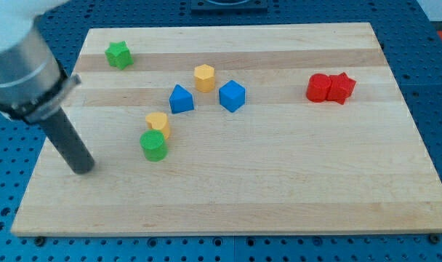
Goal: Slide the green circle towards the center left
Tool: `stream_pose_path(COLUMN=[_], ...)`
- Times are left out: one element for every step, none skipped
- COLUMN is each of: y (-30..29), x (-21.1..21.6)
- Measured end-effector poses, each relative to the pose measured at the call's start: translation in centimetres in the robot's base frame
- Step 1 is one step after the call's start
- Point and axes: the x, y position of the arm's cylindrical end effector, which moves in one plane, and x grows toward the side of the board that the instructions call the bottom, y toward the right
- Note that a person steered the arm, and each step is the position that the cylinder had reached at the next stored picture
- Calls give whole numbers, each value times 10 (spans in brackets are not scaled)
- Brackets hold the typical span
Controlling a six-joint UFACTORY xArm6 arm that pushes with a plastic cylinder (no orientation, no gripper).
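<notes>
One relation decides the coming move: my tip (83,169) stands to the view's left of the green circle (153,145), a little lower than it, and clearly apart from it, with bare wood between them. This means the tip is on the wrong side for the push. The task asks to slide the block towards the center left of the worktop (279,196), so I judge that the tip must first go around the block to its right side and then press leftwards.

The green circle lies in the left half of the worktop, a bit below the middle height. A yellow block (158,122) sits just above it, touching it or nearly touching; I cannot tell which. For this reason the way around by the view's bottom looks more free than the way by the top.

This arm has no jaws, only the rod, so nothing is apart or clamped.

Other blocks, such as the green star (118,54) at the top left, are well apart from the path.
</notes>
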Motion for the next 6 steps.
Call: stream_pose_path(y=[72, 95, 98, 116, 116, 108], x=[7, 2, 2, 2, -3, -23])
